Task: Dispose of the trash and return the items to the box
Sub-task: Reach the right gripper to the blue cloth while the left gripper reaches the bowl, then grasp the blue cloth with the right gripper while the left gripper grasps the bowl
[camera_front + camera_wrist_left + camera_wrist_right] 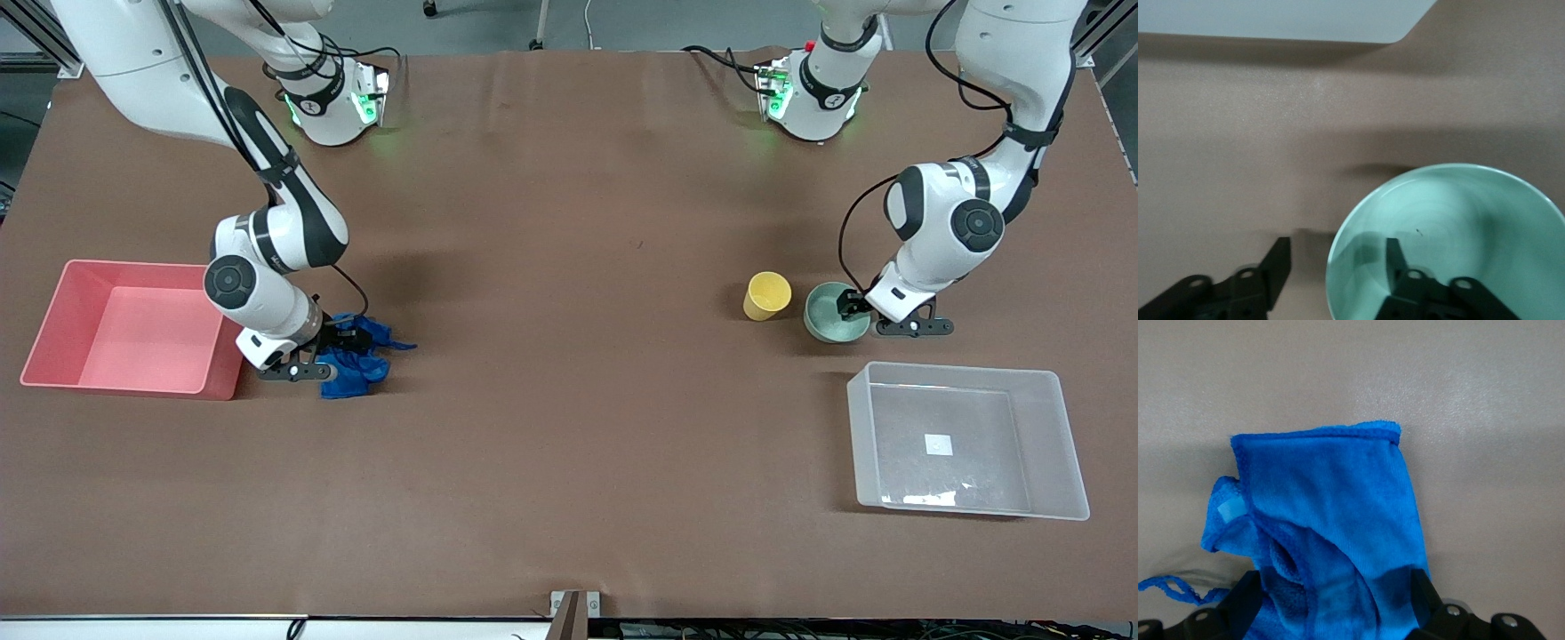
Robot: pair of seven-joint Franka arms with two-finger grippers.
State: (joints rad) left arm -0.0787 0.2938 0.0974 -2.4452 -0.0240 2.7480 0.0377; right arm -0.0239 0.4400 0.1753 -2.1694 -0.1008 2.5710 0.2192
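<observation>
Front view: was a brown counter (pixel 569 427), matte and faintly creased, with grey floor and metal framing past its upper edge. Stood at the right arm's end a pink bin (pixel 53 347); just beside it lay the blue rag (pixel 360 360), with the right pincer (pixel 342 342) low on it, fingers spread either side of the cloth. Sat toward the left arm's end a yellow cup (pixel 766 295) and, just beside it, the mint-green bowl (pixel 831 320); nearer the camera, the clear box (pixel 1062 444). Was down at the bowl's rim the left pincer (pixel 853 307).

Left wrist view: straddled the bowl's (pixel 1471 220) wall the left pincer (pixel 1335 263), one finger inside, one outside, a gap left at the outer one; not clamped.

Right wrist view: lay wrinkled on bare counter the rag (pixel 1331 520), between the parted fingers (pixel 1248 600) of the right pincer (pixel 1335 603), not pinched
</observation>
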